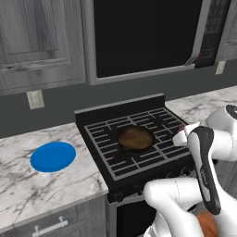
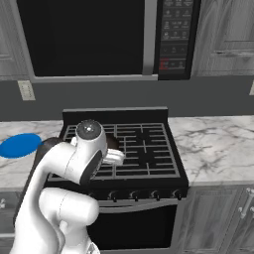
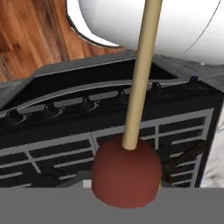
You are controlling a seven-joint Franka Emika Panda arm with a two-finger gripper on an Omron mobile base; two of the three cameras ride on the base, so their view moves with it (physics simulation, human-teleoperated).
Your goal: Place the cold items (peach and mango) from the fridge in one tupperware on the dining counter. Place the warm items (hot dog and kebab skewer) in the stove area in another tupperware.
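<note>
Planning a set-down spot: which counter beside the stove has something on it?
The marble counter left of the stove; it carries a flat blue disc.

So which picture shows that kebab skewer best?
The hand view: the kebab skewer runs up its middle, pale stick and a red chunk close up. In the left base view only a small reddish bit peeks beside the gripper.

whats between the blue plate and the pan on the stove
Left base view: bare marble counter, then the stove's grate, lie between the blue plate and the pan.
</note>
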